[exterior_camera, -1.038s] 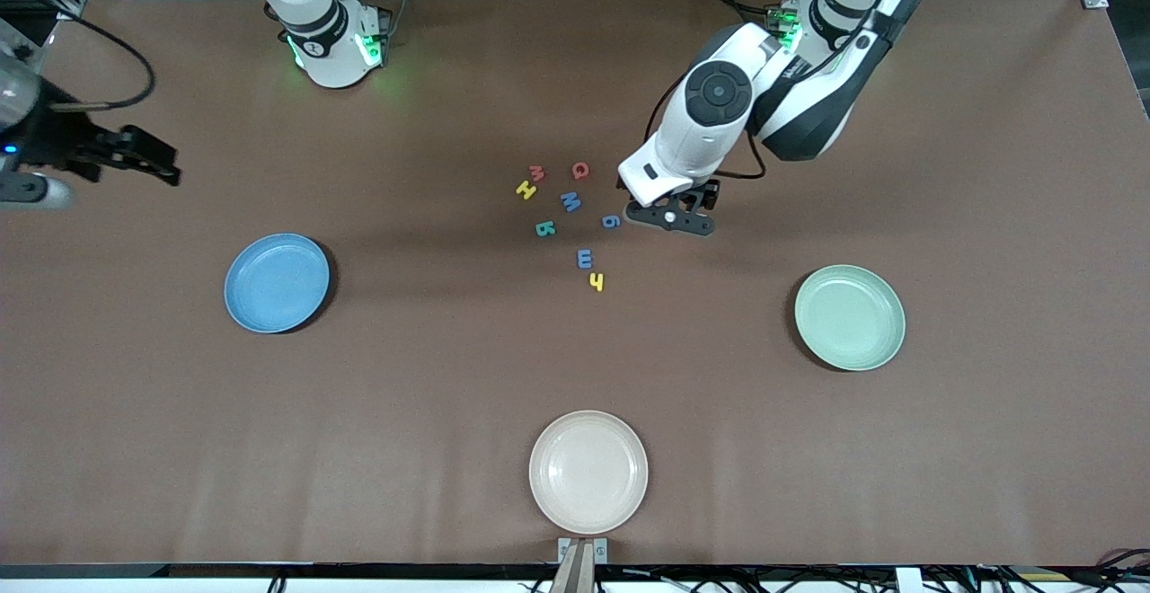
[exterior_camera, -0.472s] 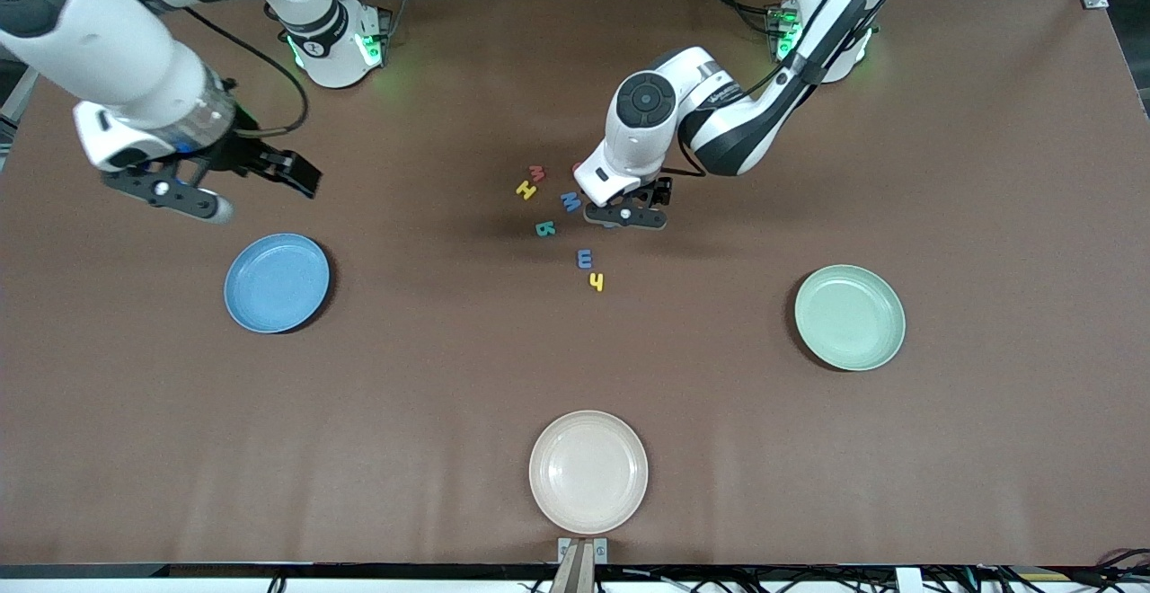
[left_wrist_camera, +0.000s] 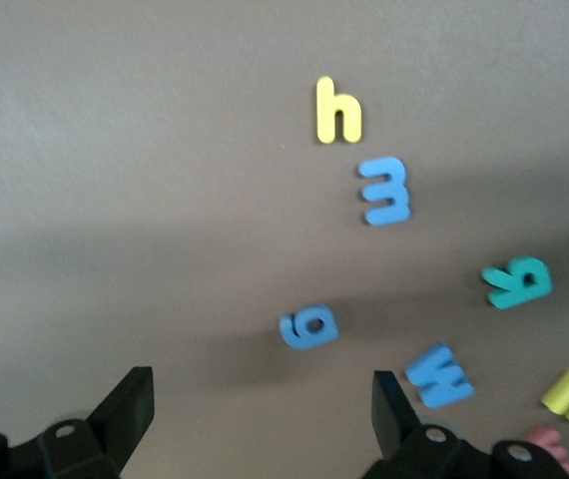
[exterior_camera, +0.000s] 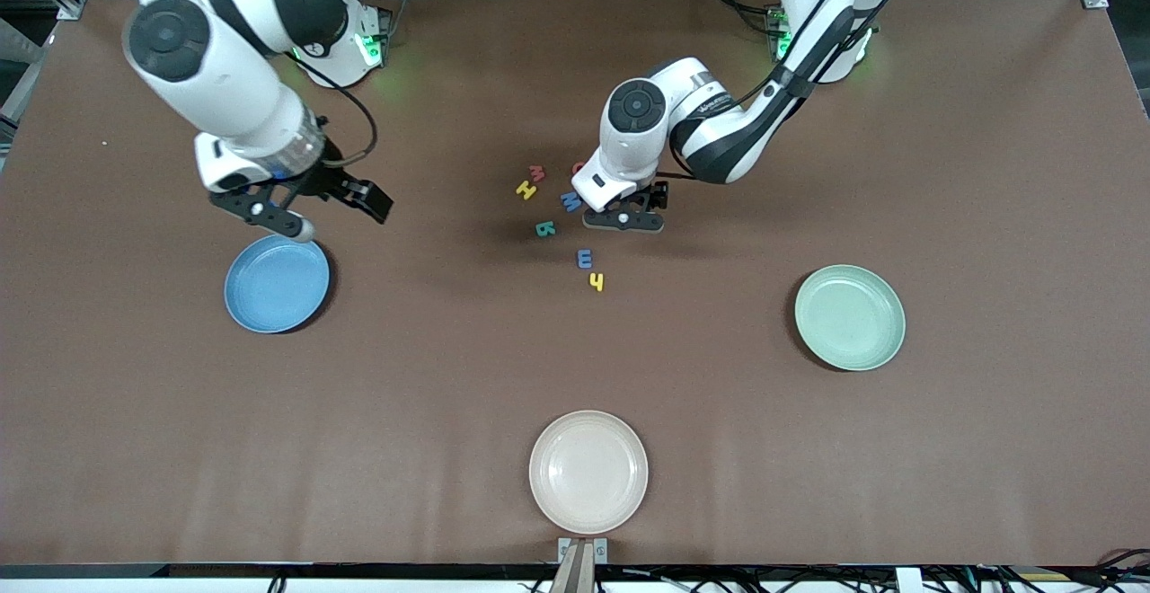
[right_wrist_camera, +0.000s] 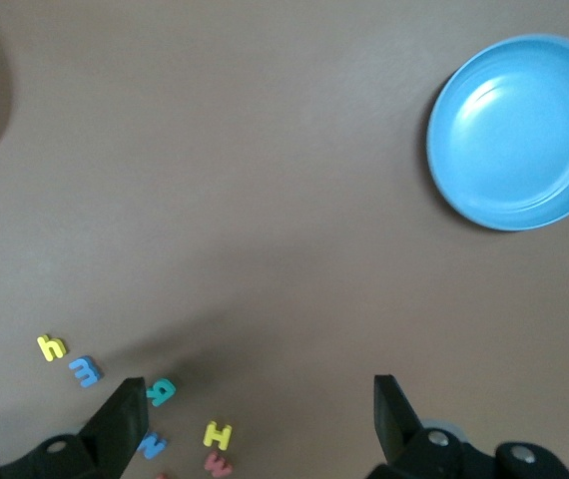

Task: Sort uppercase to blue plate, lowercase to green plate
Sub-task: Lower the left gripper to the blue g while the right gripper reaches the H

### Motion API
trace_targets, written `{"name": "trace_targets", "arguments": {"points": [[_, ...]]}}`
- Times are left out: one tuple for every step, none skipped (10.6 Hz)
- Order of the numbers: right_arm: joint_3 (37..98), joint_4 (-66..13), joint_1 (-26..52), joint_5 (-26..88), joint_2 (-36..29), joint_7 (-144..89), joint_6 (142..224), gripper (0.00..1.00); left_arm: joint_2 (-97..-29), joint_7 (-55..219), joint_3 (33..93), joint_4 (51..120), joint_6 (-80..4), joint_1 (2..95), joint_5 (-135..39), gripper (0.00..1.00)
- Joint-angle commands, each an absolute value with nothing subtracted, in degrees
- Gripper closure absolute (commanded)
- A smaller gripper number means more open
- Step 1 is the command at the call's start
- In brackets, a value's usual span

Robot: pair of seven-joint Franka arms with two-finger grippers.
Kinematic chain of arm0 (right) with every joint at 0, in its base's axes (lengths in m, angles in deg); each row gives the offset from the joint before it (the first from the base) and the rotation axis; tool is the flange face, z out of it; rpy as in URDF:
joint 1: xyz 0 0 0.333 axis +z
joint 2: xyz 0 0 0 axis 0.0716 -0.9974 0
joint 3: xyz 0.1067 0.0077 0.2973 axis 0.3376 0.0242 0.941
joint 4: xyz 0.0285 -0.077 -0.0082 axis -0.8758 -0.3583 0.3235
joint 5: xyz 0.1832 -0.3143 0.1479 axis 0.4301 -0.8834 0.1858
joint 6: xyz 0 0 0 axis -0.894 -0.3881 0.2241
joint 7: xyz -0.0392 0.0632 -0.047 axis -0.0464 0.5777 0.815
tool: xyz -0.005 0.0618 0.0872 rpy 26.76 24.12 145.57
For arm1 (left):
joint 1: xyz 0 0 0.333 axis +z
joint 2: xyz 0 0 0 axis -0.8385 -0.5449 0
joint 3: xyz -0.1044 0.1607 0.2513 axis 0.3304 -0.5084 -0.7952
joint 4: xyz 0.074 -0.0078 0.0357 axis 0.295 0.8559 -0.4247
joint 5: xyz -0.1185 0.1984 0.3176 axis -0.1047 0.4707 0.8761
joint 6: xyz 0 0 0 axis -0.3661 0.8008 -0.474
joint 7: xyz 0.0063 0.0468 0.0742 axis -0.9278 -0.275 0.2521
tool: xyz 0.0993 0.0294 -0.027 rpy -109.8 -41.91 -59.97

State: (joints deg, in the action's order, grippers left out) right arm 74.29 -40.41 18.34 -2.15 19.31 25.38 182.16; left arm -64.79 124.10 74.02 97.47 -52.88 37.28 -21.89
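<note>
jaws spread above blue g [left_wrist_camera: 308, 326]

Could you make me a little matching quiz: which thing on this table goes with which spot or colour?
Things:
1. yellow h
2. cream plate
3. left gripper
4. right gripper

Descriptions:
A. nearest the front camera
B. open, over the blue g
C. the letter beside the comb-shaped blue letter
D. open, by the blue plate

Pairs: 1-C, 2-A, 3-B, 4-D
</note>
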Motion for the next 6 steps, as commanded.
{"name": "trace_targets", "arguments": {"points": [[73.8,-50.6,22.9,-1.3,21.4,34.8,194.5,0.00,-66.3,117.0,74.3,97.2,-53.6,37.7,-15.7,0.01],[73.8,-52.4,24.2,-1.7,21.0,39.0,197.6,0.00,-67.1,112.8,74.2,97.1,-54.1,37.7,-15.4,0.01],[73.8,-53.8,24.7,-1.7,20.7,41.8,199.2,0.00,-67.5,108.3,74.2,97.1,-55.0,37.8,-15.3,0.01],[74.0,-54.6,25.3,-1.7,19.7,45.6,200.4,0.00,-68.2,102.3,74.2,96.9,-55.2,37.8,-15.4,0.00],[74.1,-55.6,25.5,-1.8,18.6,49.4,202.0,0.00,-68.7,95.9,74.2,96.8,-56.1,37.9,-15.4,0.00],[75.3,-56.9,25.6,-1.7,17.4,52.4,204.3,0.00,-69.6,88.8,74.0,96.6,-57.0,38.0,-15.4,0.00]]}}
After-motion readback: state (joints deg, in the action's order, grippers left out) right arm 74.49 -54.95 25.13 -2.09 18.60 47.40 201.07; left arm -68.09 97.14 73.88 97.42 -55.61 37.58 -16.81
